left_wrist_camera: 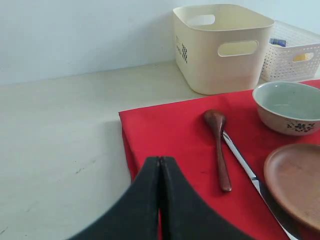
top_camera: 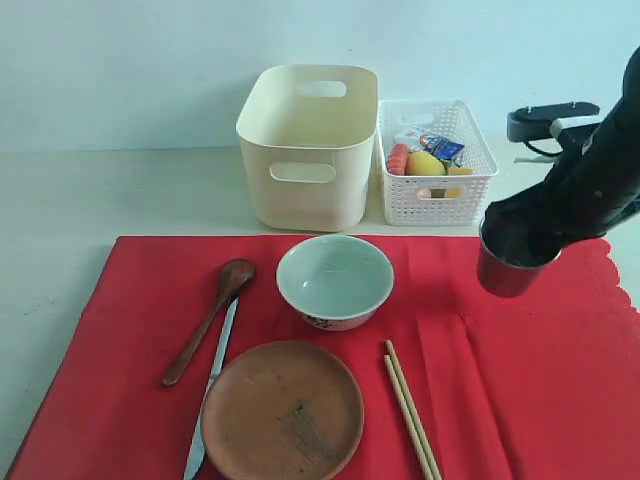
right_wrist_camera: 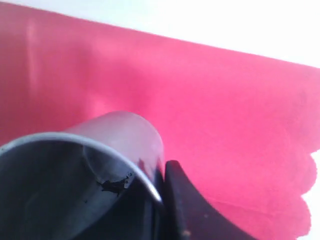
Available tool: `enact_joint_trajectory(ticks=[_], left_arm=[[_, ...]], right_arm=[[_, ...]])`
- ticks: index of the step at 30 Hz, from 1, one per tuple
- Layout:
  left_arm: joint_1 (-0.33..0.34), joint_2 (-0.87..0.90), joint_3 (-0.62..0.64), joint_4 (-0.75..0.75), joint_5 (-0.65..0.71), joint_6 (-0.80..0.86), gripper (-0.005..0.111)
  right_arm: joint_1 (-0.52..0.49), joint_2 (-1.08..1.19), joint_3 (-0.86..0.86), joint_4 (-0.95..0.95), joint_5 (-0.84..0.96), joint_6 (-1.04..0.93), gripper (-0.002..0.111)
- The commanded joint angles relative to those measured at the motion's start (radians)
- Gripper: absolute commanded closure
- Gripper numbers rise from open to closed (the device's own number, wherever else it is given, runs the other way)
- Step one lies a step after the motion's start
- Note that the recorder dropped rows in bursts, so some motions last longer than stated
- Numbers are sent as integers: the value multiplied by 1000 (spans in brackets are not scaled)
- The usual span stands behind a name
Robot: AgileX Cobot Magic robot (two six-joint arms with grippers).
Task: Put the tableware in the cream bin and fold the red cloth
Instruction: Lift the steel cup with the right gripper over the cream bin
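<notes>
Six pieces of tableware sit on or over the red cloth [top_camera: 520, 380], and one of them, the steel cup [top_camera: 503, 268], is in the right hand [top_camera: 522, 238]. The exterior view shows the cup tilted over the right part of the cloth, near the scalloped edge, with the black arm reaching to its rim. The right wrist view adds what that view hides. The hand is clamped on the cup's wall, with one dark finger [right_wrist_camera: 187, 205] pressed against the outside just under the rim. The other finger seems to be inside, though that part is dim and blurred. Neither view shows whether the cup's base touches the cloth.

The other five pieces rest on the cloth, apart from the cup. The white bowl [top_camera: 335, 280] stands upright in the middle, with the brown plate [top_camera: 283, 412] in front of it. The chopsticks [top_camera: 411, 412] lie side by side just right of the plate. The silver knife [top_camera: 212, 385] runs along the plate's left rim, and the dark wooden spoon [top_camera: 208, 322] lies just left of the knife.

The left hand [left_wrist_camera: 160, 162] shows only in its own wrist view. Its fingers are pressed together on nothing, by the cloth's left edge where the bare counter [left_wrist_camera: 60, 130] begins.

Behind the cloth the cream bin [top_camera: 308, 150] stands upright, with the white basket [top_camera: 440, 190] just beside it on the right. The left wrist view alone shows a dark printed mark on the bin's end wall.
</notes>
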Motion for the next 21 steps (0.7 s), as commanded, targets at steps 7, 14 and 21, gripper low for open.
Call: enact_joint_trajectory(ticks=[7, 14, 21], left_arm=[[3, -6, 3, 1, -7, 1, 107], [3, -6, 3, 1, -7, 1, 107], [3, -6, 3, 1, -7, 1, 107]], right_arm=[[-3, -138, -24, 563, -13, -436, 108], [2, -89, -213, 567, 118, -436, 108], [18, -31, -357, 573, 139, -435, 108]])
